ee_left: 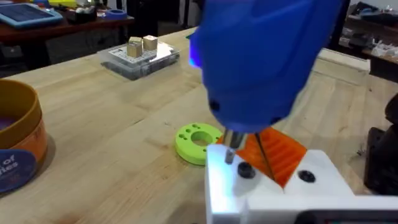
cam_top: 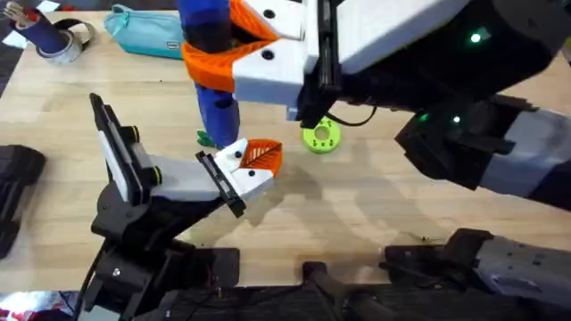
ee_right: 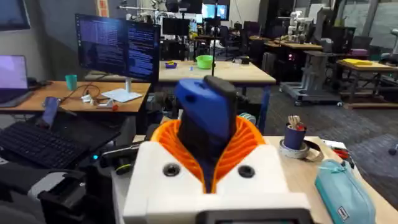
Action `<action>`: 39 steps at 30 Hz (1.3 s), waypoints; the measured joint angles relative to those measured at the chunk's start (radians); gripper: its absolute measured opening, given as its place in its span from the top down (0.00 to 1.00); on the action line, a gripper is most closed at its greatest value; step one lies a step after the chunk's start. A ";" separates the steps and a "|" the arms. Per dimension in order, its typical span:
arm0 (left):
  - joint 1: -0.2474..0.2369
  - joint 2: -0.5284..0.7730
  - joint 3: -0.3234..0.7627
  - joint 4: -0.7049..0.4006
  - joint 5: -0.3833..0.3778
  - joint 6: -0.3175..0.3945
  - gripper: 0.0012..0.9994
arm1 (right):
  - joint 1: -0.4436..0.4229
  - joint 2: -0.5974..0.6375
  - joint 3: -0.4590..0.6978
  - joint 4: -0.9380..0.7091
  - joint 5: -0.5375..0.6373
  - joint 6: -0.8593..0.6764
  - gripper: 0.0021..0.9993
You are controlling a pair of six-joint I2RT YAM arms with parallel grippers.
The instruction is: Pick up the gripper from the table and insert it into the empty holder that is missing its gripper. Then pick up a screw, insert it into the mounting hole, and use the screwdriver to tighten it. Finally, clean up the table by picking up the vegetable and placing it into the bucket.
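Right now your right gripper (ee_right: 208, 146), white-housed with orange ribbed jaws, is clamped around the thick bright blue cylindrical handle of the screwdriver (cam_top: 217, 102), with the jaws wrapping it from both sides. You are holding the tool roughly upright. Its slim metal tip comes down onto the white wedge-shaped plastic holder (ee_left: 323, 177), just beside a small dark spot on the holder's top face; whether that is a screw head or an open hole you cannot tell.

The small orange triangular gripper finger with the ribbed lattice face (ee_left: 280, 152) sits seated in that holder, rising from it right behind the tip. From overhead, the holder lies at the end of your left arm, next to a tall black flat plate with yellow-green knobs (cam_top: 120, 152). Your left gripper (cam_top: 245, 165) is closed.

Just beyond the holder, a lime-green round disc with holes (cam_top: 321, 136) lies flat on the light wooden table (cam_top: 384, 205). The small dark green leafy vegetable piece (cam_top: 205, 138) lies on the table at the foot of the screwdriver. The round tan-orange bucket with a dark lower band (ee_left: 18, 143) stands well apart from the holder. A teal zip pouch (cam_top: 147, 31) lies near the far edge.
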 joint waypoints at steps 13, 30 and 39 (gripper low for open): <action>0.000 0.000 0.000 0.000 0.000 0.000 0.99 | -0.011 -0.051 -0.002 -0.065 -0.004 0.000 0.97; 0.000 0.000 0.000 0.000 0.000 0.000 0.99 | -0.018 -0.054 -0.003 -0.112 -0.006 0.000 0.97; 0.000 0.000 0.000 -0.003 0.000 0.000 0.99 | -0.019 -0.052 -0.003 -0.167 -0.005 -0.001 0.97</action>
